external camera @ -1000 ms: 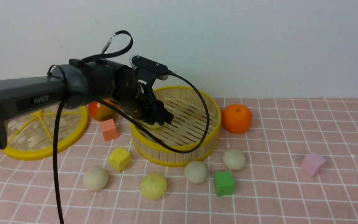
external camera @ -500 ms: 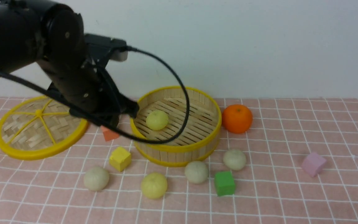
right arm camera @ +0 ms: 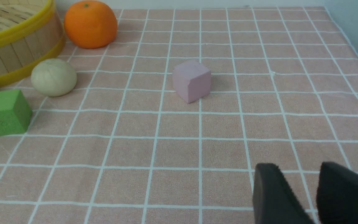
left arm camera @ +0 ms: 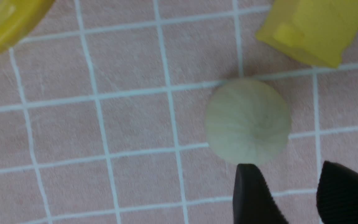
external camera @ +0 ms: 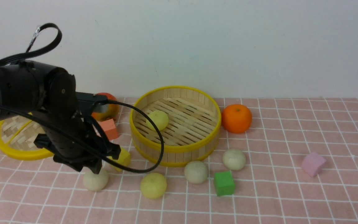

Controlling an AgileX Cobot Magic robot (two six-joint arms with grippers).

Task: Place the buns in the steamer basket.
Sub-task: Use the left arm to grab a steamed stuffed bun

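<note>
The left claw is held with its jaws spread apart and nothing between them. One fingertip is seen at the edge of an off-white round bun on the pink checked worktop; whether they touch cannot be told. The right claw is likewise parted and empty above the worktop. One pale yellow bun is seen inside the round bamboo steamer basket; the off-white round bun lies outside it.
</note>
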